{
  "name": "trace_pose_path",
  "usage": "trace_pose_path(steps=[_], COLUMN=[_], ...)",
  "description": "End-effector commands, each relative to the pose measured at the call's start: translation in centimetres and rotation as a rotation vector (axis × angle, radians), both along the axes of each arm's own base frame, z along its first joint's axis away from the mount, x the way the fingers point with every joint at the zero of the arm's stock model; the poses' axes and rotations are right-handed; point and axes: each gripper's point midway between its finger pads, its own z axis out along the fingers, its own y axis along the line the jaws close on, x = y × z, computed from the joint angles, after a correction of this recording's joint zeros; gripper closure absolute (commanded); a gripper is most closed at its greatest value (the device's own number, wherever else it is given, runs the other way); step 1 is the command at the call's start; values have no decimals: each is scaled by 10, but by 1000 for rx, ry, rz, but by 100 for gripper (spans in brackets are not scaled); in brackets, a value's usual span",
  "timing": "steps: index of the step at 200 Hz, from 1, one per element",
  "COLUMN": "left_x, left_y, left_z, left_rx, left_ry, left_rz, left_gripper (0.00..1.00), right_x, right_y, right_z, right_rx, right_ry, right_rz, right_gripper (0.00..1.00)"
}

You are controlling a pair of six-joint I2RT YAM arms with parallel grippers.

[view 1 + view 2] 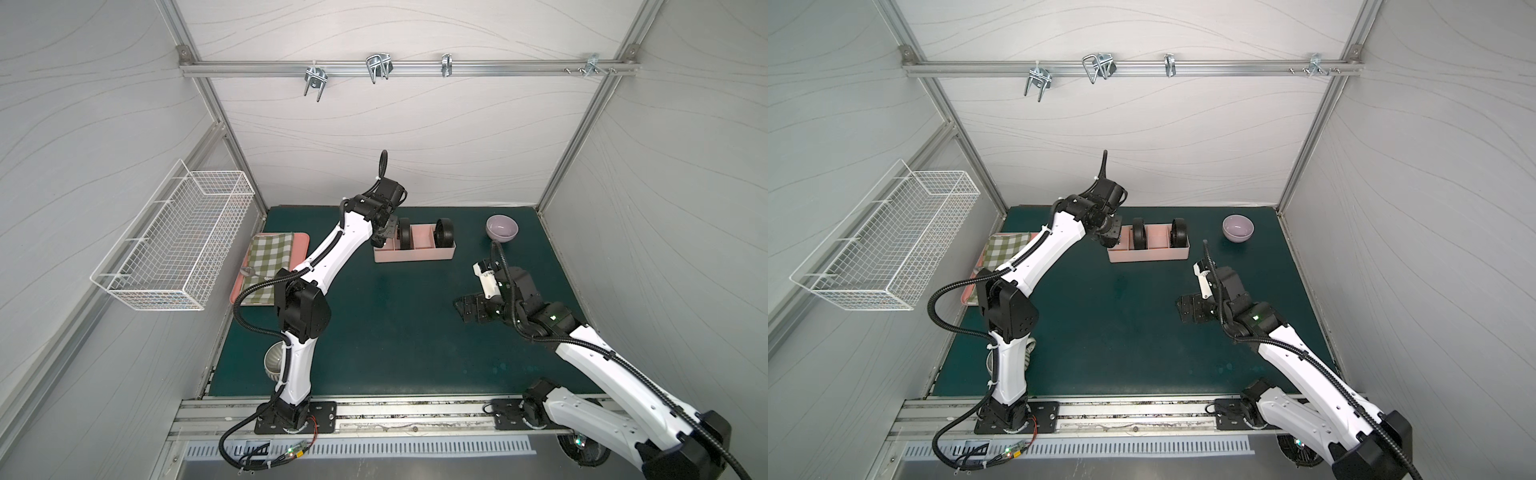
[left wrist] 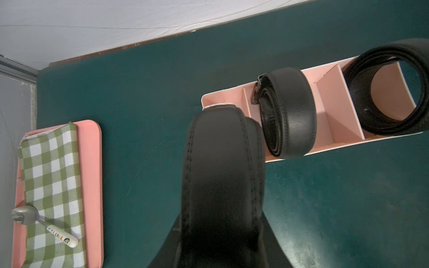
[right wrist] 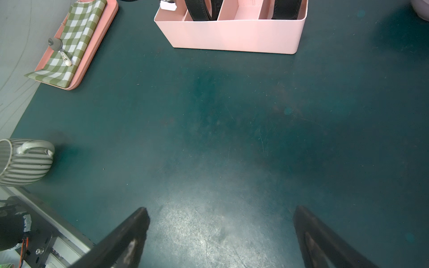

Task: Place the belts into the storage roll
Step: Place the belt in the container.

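While the left gripper (image 1: 386, 235) clamps a coiled belt (image 2: 222, 174) upright just above the left-end compartment (image 2: 222, 101) of the storage roll (image 1: 415, 254), the right gripper (image 3: 221, 210) hangs wide and empty, well apart.

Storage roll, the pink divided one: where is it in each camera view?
Both top views: storage roll at the back of the mat, centre.
Left wrist: storage roll just beyond the held belt.
Right wrist: storage roll across the mat, cut by the frame edge.
Shared landmark: checked cloth, to the robot's left of it.
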Motion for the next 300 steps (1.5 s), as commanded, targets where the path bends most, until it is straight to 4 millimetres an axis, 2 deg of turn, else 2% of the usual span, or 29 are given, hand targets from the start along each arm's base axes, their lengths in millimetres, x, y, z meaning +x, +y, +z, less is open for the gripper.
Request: trace_pose_path(steps=[1, 131, 179, 263, 300], left_x=[15, 26, 39, 69, 76], left_y=[-9, -6, -3, -3, 0], left_z=[18, -21, -34, -69, -83], left_rx=[-67, -87, -100, -84, -74], left_ry=[-78, -19, -13, -2, -30], left_rz=[19, 60, 74, 97, 126], left_gripper=[100, 100, 100, 100, 100], right_x=[0, 4, 5, 8, 9], right_y=[1, -3, -4, -6, -7], right_z=[1, -4, -6, -9, -10], right_rx=[23, 33, 31, 41, 44], right_ry=[4, 26, 35, 54, 59], right_rz=[2, -19, -25, -36, -39], right_gripper=[1, 1, 1, 1, 1])
